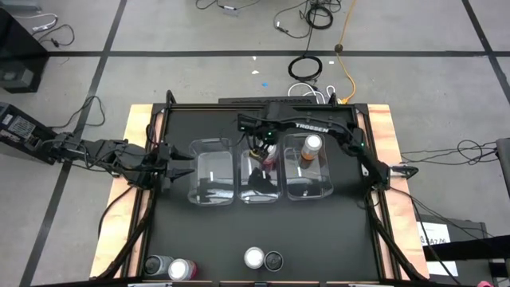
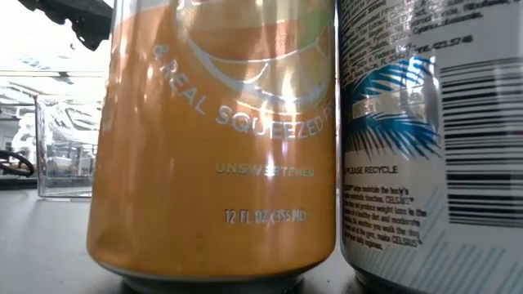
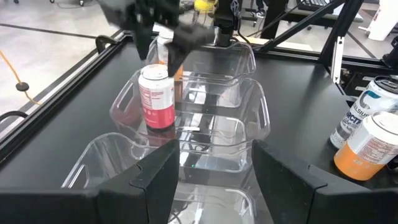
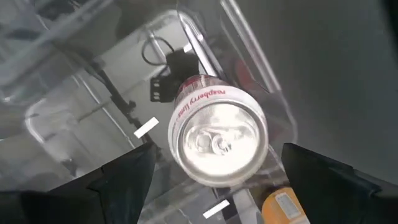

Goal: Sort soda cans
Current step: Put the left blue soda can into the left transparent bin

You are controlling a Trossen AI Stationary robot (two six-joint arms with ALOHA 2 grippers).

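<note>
Over the middle bin (image 1: 260, 179), seen from above, the right gripper (image 1: 263, 155) hovers; the left gripper (image 1: 177, 170) waits beside the left bin (image 1: 211, 171). Right wrist: fingers (image 4: 124, 180) spread wide around nothing, pink-red can (image 4: 217, 134) below. Left wrist: fingers (image 3: 155, 180) half-open, empty.

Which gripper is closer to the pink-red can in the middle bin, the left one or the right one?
The right. The right gripper hovers open directly above the pink-red can in the middle bin. The left gripper waits outside the bins, beside the left one.
</note>
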